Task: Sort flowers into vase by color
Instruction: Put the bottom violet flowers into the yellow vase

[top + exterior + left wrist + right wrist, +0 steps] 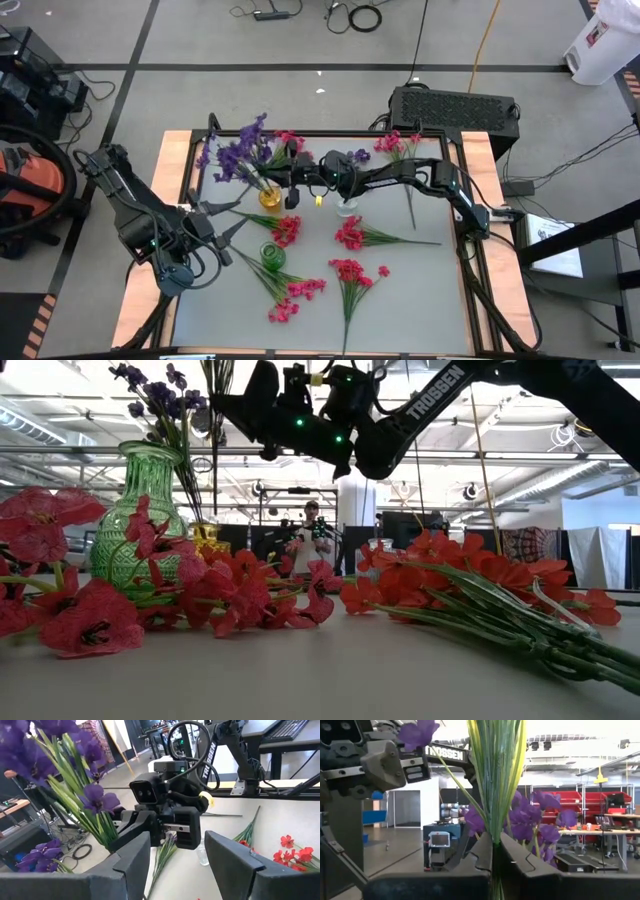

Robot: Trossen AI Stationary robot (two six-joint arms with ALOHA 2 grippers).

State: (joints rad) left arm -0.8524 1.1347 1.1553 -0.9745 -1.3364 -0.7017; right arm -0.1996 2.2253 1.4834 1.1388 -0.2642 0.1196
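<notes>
Purple flowers (pixel 240 152) stand in a small yellow vase (pixel 268 197) left of the table's middle, toward the back. My right gripper (pixel 492 855) reaches in from the right and is shut on green stems beside that vase (pixel 205 540). A green vase (pixel 272 255) and a clear vase (pixel 347 207) stand nearer the middle. Pink-red flowers (pixel 350 235) lie flat on the table in several bunches. My left gripper (pixel 175 857) hovers open at the left (pixel 228 217), facing the right gripper, with nothing between its fingers. My right gripper pinches a bundle of green stems and leaves (pixel 493 827) of the purple flowers between its two fingers, well below the blossoms. The fingers come from the table's right, tipped slightly upward, and lie across the upright stems. The stems carry on below the fingers.
More pink-red flowers lie at the far edge (pixel 400 143) and near the front (pixel 295 290). A black box (pixel 455 105) stands behind the table's far right. In the low view a person (pixel 312 535) stands far off in the room.
</notes>
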